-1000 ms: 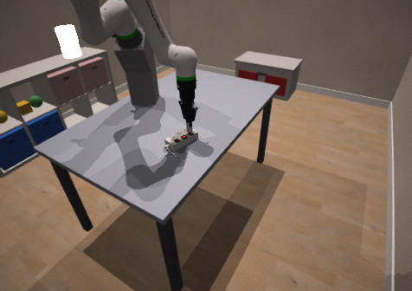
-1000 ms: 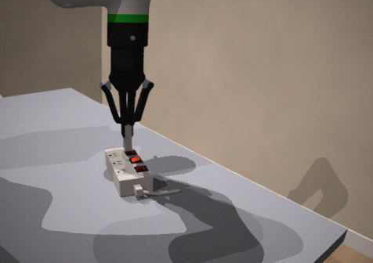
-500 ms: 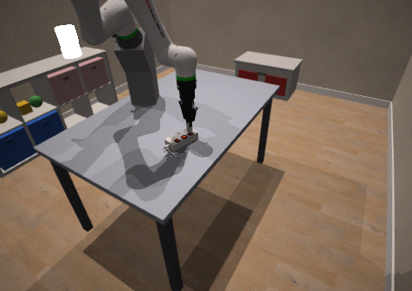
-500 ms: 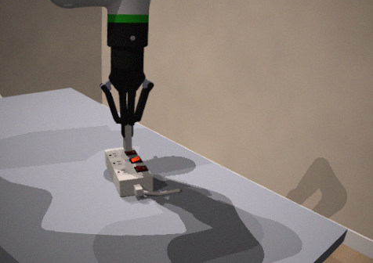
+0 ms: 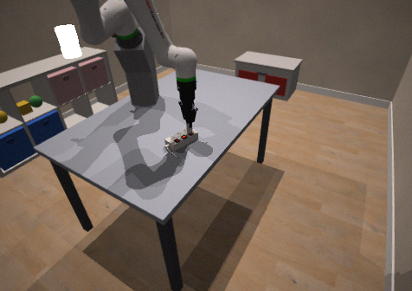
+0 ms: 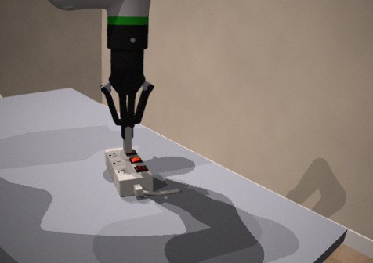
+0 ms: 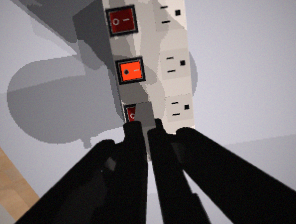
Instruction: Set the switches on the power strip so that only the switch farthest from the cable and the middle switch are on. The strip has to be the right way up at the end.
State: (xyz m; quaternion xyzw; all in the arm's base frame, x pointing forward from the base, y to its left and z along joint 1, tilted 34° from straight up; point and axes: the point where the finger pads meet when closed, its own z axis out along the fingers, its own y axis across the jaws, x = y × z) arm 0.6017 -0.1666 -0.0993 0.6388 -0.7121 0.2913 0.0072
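A white power strip [image 5: 174, 145] [image 6: 122, 178] [image 7: 175, 55] lies right way up on the grey table [image 5: 86, 154] [image 6: 51, 225], with its short cable [image 6: 161, 192] pointing toward the table's near edge. It has three red rocker switches. The middle switch [image 5: 183, 136] [image 6: 135, 160] [image 7: 131, 71] glows bright orange. The switch nearest the cable [image 6: 141, 168] [image 7: 122, 21] is dark red. The switch farthest from the cable [image 6: 132, 153] [image 7: 130, 112] is partly hidden under my fingertips. My gripper [image 5: 189, 126] [image 6: 128, 144] [image 7: 145, 115] is shut, points straight down and touches that far switch.
The robot's base [image 5: 138, 76] stands at the table's back. A shelf with coloured bins [image 5: 65, 82] is on the left, and a white cabinet with red drawers [image 5: 268, 69] is behind the table. The table edge [image 6: 274, 194] runs close to the strip's right.
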